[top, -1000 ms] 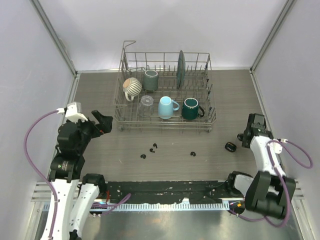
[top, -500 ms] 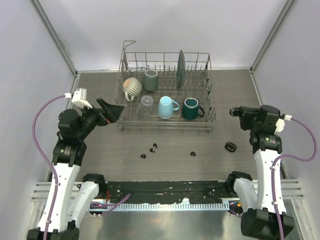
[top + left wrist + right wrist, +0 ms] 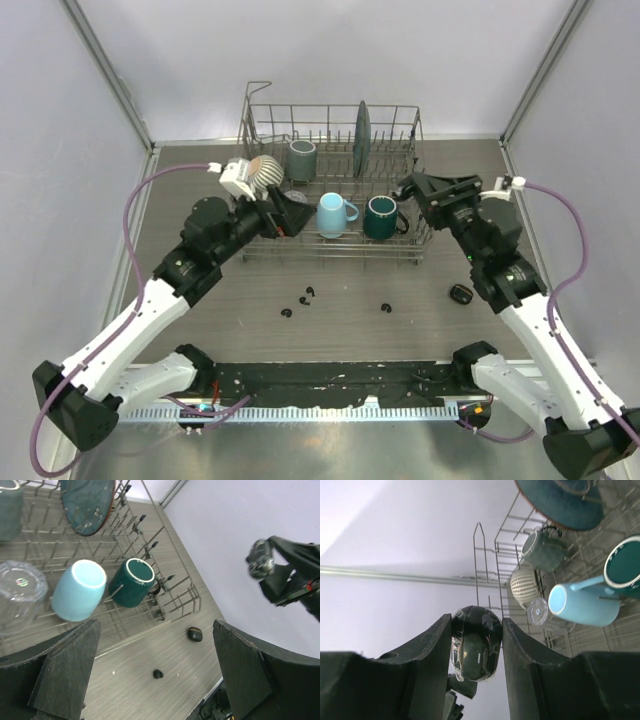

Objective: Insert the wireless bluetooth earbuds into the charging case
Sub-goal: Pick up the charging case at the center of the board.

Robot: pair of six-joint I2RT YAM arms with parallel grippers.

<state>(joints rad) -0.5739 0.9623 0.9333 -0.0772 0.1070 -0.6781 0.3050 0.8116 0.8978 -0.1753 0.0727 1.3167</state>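
**Earbuds loose before rack**

Four tiny black comma-shaped earbuds [image 3: 385, 306] are lying on the grey table [image 3: 420, 335] before the wire dish rack [image 3: 330, 257], which is holding ceramic mugs [image 3: 335, 213]. The left gripper [image 3: 292, 216] is gaping wide, empty. The right gripper [image 3: 476, 625] is pinching a glossy black rounded object [image 3: 476, 647].

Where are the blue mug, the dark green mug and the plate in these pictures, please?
blue mug [image 3: 75, 592], left wrist view, its side wall.
dark green mug [image 3: 129, 586], left wrist view, its side wall.
plate [image 3: 87, 502], left wrist view, its face.
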